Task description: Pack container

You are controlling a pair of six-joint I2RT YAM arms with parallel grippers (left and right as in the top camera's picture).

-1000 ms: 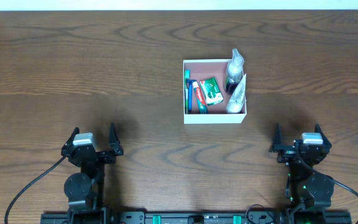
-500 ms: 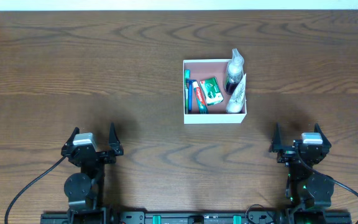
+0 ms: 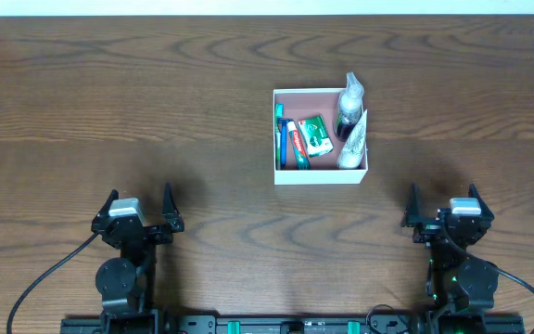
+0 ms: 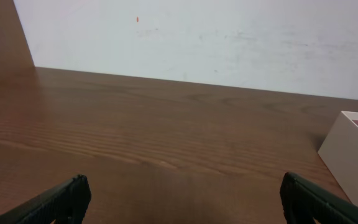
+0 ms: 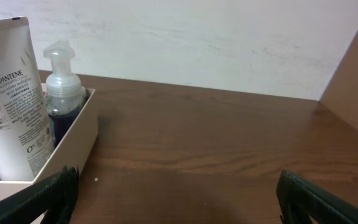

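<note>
Well back from the container point(image 3: 321, 176), left gripper point(image 3: 139, 200) and right gripper point(image 3: 443, 198) sit spread, empty. Inside lie seemingly toothpaste point(image 3: 295, 142) and a pump bottle point(image 3: 348, 109).

Overhead, we look straight down at the table point(image 3: 156, 111); our low wrist views face the wall point(image 4: 229, 37), sharing the container point(image 3: 321, 176).

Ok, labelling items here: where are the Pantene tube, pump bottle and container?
Pantene tube point(image 5: 14, 99), right wrist view, printed front.
pump bottle point(image 5: 64, 99), right wrist view, clear shoulder.
container point(image 3: 321, 177), overhead view, near white wall.
</note>
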